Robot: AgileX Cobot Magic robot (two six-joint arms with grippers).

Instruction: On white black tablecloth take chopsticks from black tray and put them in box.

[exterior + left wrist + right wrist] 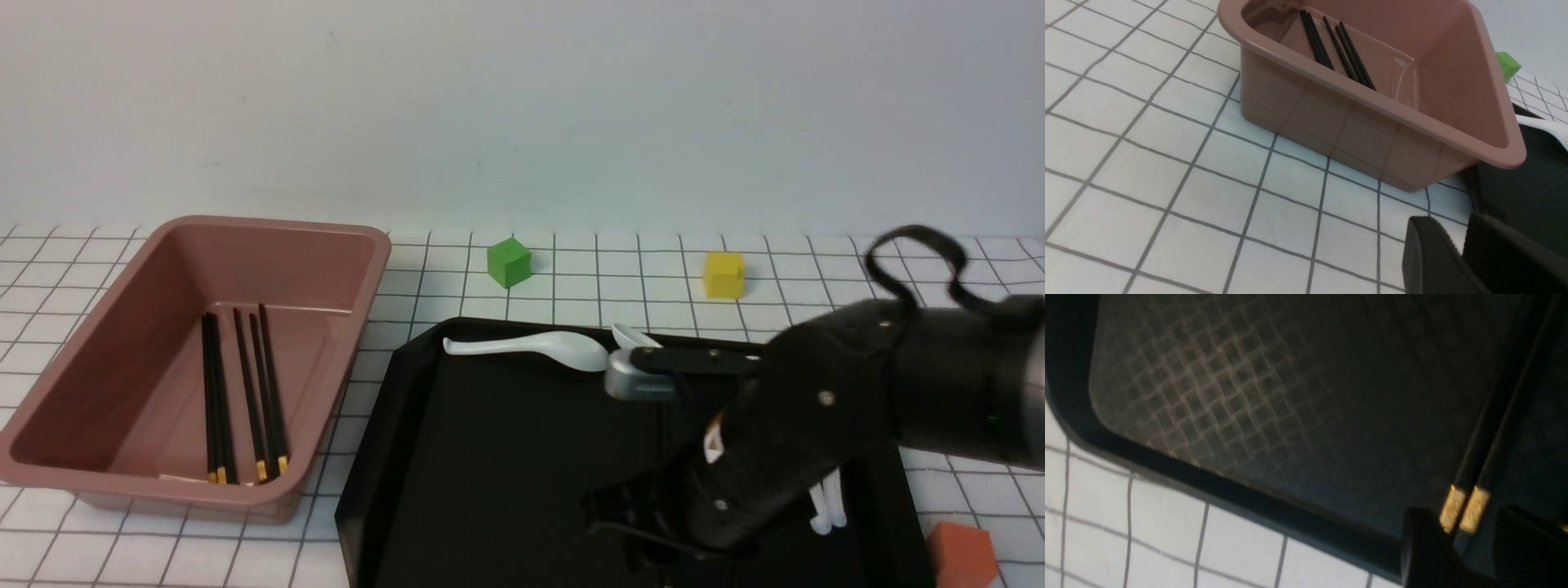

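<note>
Chopsticks (1474,506) on black tray (1249,396) — straddled by spread right pincer (1461,522)
Left pincer (1449,230) is seen partly open, beside that tray.

We see a white tablecloth (571,278) ruled by thin black lines into small squares. The box (269,237) is dusty pink. The chopsticks (214,400) are black with yellow-orange bands (the pair on the tray match). The black tray (490,457) is glossy, faintly crisscrossed. The spoon (522,346) is white. The green cube (509,262), yellow cube (723,274) and orange cube (963,555) are plain.

orange cube (963,554) cropped, black tray (490,457) cropped below
</note>
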